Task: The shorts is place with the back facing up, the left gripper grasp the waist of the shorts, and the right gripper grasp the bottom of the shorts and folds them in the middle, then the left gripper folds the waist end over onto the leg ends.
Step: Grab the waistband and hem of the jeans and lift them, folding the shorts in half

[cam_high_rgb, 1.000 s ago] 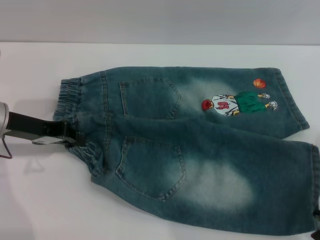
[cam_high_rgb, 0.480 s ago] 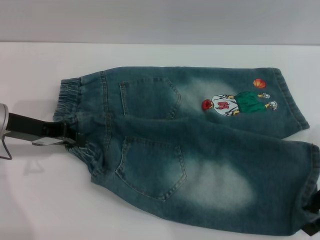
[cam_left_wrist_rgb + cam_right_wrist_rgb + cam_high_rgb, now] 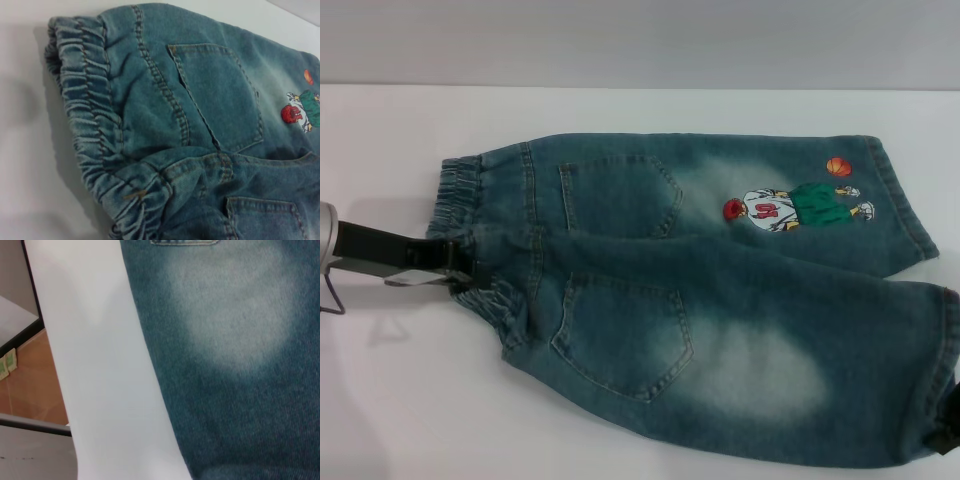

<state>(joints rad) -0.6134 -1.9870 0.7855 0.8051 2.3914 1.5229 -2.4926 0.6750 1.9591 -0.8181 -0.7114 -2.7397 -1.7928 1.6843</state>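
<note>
Blue-green denim shorts (image 3: 720,300) lie flat on the white table, back pockets up, with the embroidered basketball player (image 3: 790,208) on the far leg. The ruffled waist (image 3: 460,200) is at the left and the leg hems (image 3: 948,330) at the right. My left gripper (image 3: 460,270) reaches in from the left and is shut on the bunched middle of the waist (image 3: 85,110). Only a dark part of my right gripper (image 3: 945,432) shows, at the near leg's hem corner. The right wrist view shows the near leg's pale patch (image 3: 240,340) close up.
Bare white table (image 3: 410,400) surrounds the shorts on the left and near sides. The table's edge and an orange floor (image 3: 30,385) beyond it appear in the right wrist view. A grey wall runs behind the table.
My right gripper has moved only a little at the near leg's hem. The left gripper and the waist have stayed in place.
</note>
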